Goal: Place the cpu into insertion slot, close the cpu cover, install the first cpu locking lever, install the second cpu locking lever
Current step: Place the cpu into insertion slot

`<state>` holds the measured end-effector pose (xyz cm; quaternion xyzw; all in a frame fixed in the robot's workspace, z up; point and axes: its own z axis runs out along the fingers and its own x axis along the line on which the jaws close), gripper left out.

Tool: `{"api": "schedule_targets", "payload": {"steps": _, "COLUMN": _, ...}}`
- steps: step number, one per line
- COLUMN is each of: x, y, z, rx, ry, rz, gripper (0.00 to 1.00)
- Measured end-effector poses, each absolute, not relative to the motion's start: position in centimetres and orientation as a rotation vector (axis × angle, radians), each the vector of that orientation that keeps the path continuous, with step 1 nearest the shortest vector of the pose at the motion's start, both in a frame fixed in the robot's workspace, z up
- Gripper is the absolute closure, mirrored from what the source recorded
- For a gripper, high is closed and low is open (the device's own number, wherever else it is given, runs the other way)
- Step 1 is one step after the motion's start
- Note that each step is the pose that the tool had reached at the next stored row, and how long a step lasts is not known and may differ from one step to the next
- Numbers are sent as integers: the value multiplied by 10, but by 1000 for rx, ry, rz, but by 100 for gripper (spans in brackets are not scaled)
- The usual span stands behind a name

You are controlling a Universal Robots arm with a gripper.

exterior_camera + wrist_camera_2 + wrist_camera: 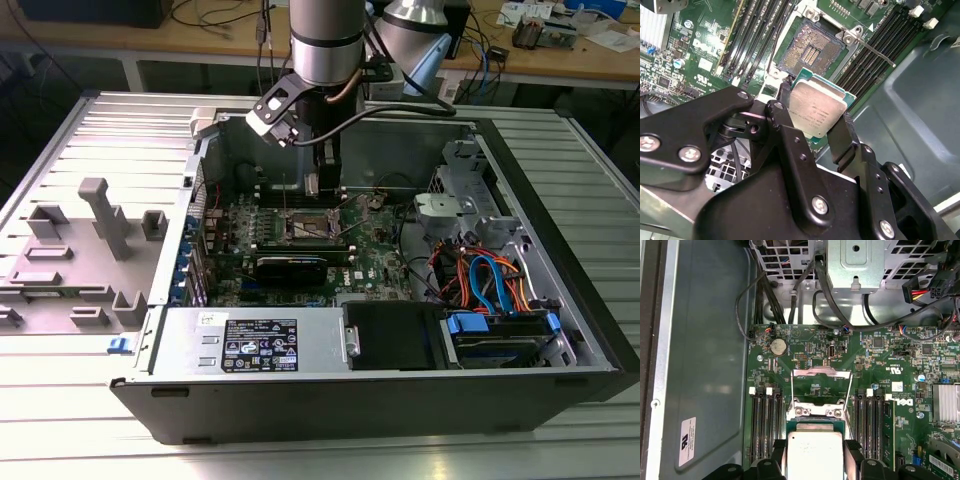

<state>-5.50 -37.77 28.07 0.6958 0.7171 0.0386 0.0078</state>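
one cpu clamped in the pincer, near the insertion slot.

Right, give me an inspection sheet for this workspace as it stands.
Surface: ribbed metal table with an open computer case lying on it.
Job's things: chip held clear of the bare socket, not seated; cover flipped open; lever swung free.
Clutter: grey fixture block on the exterior view's left.
Grippers: gripper shut on the chip.
Cables: orange and blue cables inside the case, on the exterior view's right.
Surroundings: workbench behind.
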Motion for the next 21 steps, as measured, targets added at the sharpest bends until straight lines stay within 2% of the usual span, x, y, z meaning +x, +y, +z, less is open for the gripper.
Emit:
{"api": "schedule_targets", "payload": {"steps": 8, "x": -55, "y": -378, "z": 279, "rx": 2175, "ry": 2242, "rz": 121, "gripper": 46}}
{"api": "schedule_targets", "payload": {"steps": 21, "x": -61, "y": -378, "z": 247, "rx": 2175, "ry": 2242, "rz": 121, "gripper": 46}}
